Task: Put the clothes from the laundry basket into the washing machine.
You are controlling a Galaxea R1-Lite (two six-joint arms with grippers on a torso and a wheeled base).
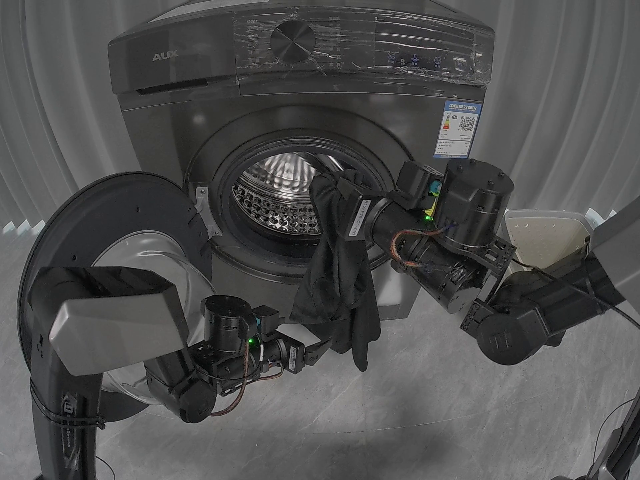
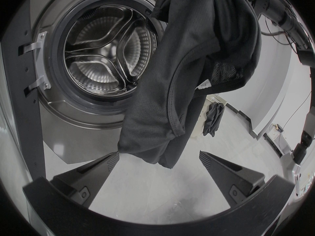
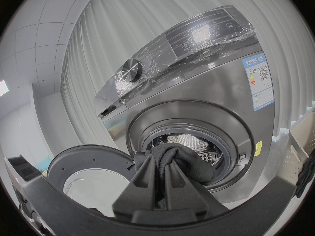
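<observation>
Lowest and closest in the head view, at lower centre, the left gripper (image 1: 321, 351) sits just above the grey floor (image 1: 413, 395). Its fingers (image 2: 98, 171) are spread wide and hold nothing. The lower hem of a black garment (image 1: 337, 268) hangs right at their tips; I cannot tell whether cloth and fingertips touch.

Higher, in the middle of the frame, the right gripper (image 1: 345, 198) comes in from the right. Its fingers (image 3: 147, 184) are pressed together on the bunched top of the garment (image 3: 187, 161). The rest of the garment (image 2: 183, 66) drops in long folds in front of the machine's lower front panel. The cloth is outside the machine, with its gripped end level with the right side of the round opening.

Behind it stands the washing machine (image 1: 300, 101). Its door (image 1: 120, 235) is swung fully open to the left of the frame, and the steel drum (image 1: 280, 188) is visible through the opening.

At the right edge, beside the machine, stands the pale laundry basket (image 1: 547, 235), with another dark cloth (image 2: 213, 118) draped over its rim. A pleated curtain (image 1: 567, 68) fills the background.
</observation>
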